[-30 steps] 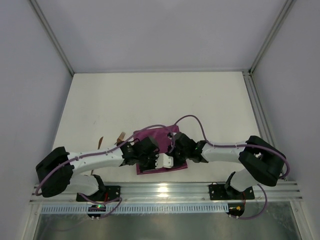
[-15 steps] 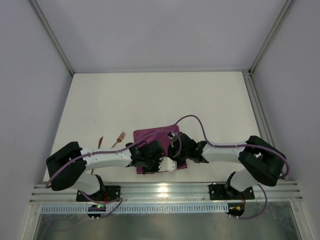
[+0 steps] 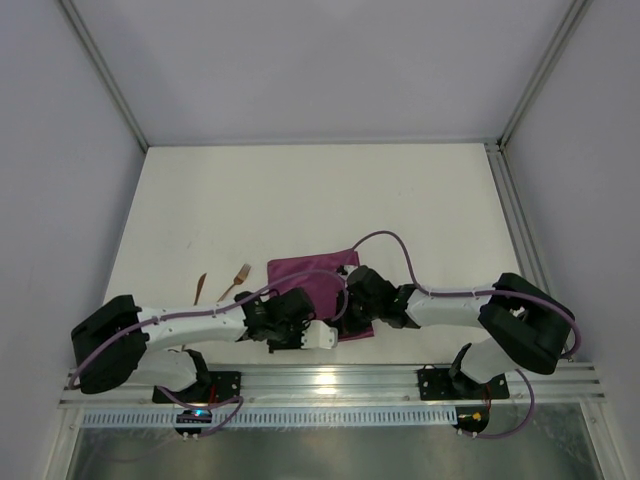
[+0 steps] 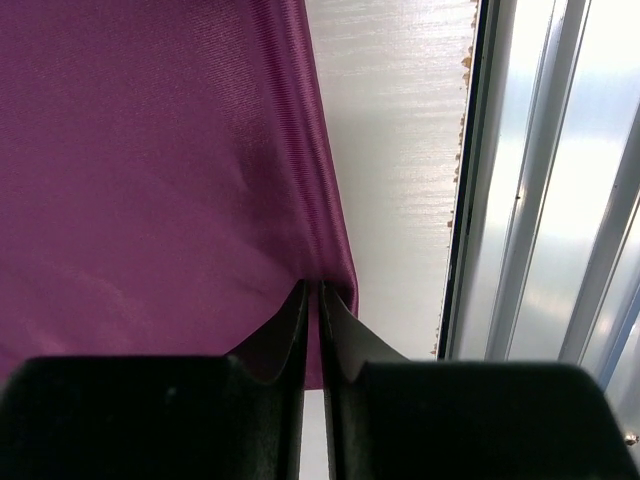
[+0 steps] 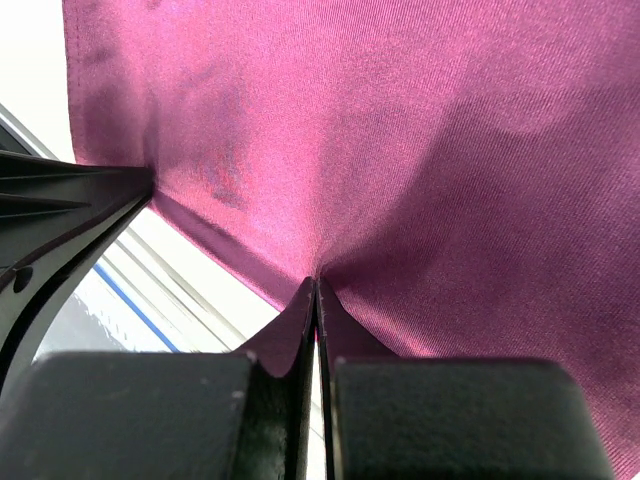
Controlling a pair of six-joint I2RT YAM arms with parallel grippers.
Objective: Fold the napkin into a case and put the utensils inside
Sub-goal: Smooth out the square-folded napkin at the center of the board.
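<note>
My left gripper [image 4: 318, 298] pinches the near edge of the napkin [image 4: 150, 160], my right gripper [image 5: 316, 296] pinches it just beside; the fork [image 3: 238, 277] lies apart

Plain plum-purple napkin [image 3: 312, 276] lies spread on the table [image 3: 300, 200] near its front edge, the near hem pinched up at two spots. A copper fork [image 3: 238, 277] lies flat just left of it. A second slim copper piece [image 3: 200, 287] lies farther left.
</note>
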